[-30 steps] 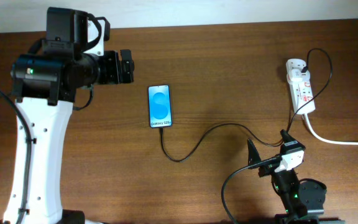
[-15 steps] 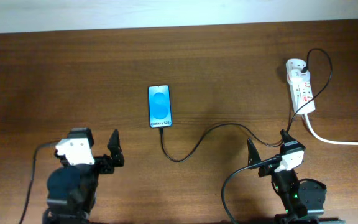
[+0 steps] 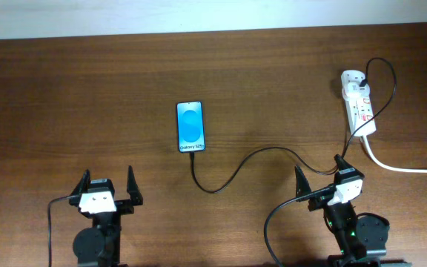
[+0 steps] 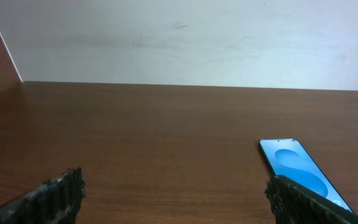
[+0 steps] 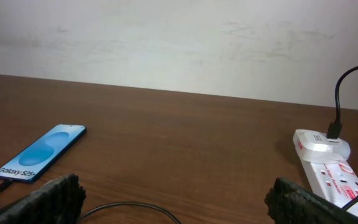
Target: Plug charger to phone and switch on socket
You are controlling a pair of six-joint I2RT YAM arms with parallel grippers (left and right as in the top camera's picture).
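Note:
The phone [image 3: 190,126] lies flat mid-table with its blue screen up; it also shows in the wrist views as the phone [image 4: 297,165] and the phone [image 5: 39,152]. The thin black charger [image 3: 232,176] runs from the phone's near end in a curve to the right, up to the white socket [image 3: 359,104]. Its tip meets the phone's bottom edge; how far it sits in I cannot tell. The charger [image 5: 129,206] passes just ahead of my right gripper. My left gripper [image 3: 108,184] is open at the front left, my right gripper [image 3: 319,174] open at the front right. Both hold nothing.
A thick white cord [image 3: 402,167] leaves the socket toward the right edge. A black plug [image 5: 334,129] sits in the socket's far end. A pale wall [image 4: 179,37] bounds the table's far side. Brown tabletop [image 3: 65,104] lies between the left gripper and the phone.
The left arm has pulled back from a raised reach over the far left of the table to a low folded pose at the front left. Right arm, phone and charger are unmoved.

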